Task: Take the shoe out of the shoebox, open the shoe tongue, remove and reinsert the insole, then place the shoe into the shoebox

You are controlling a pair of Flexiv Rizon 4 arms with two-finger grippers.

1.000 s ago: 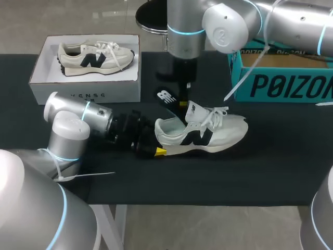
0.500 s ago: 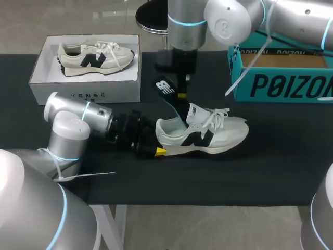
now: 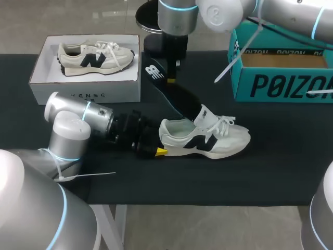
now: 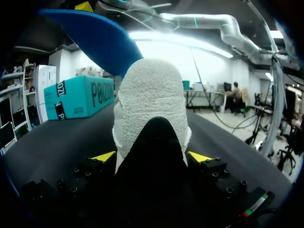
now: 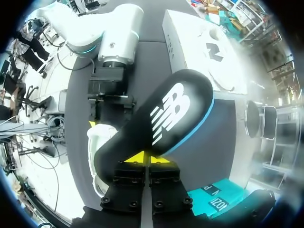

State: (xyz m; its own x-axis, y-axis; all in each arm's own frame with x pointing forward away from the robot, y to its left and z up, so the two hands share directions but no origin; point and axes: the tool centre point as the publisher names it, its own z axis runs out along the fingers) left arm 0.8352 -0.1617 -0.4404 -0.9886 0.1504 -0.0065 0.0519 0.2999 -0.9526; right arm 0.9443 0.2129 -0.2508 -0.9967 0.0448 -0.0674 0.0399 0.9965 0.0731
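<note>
Over last sec R gripper [image 3: 170,79], pinching insole [image 3: 177,94], rose and drew it nearly clear of shoe [image 3: 208,139] mid-table, heel apparently clamped by L gripper [image 3: 157,146]; removal approx. done.

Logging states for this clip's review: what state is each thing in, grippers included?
shoe: upright, outside both boxes, heel gripped.
insole: mostly pulled out, lower end in the shoe's opening.
left gripper: shut on the shoe's heel.
right gripper: shut on the insole's upper part.
white shoebox: open, second shoe inside.
teal box: open at the top.
</note>
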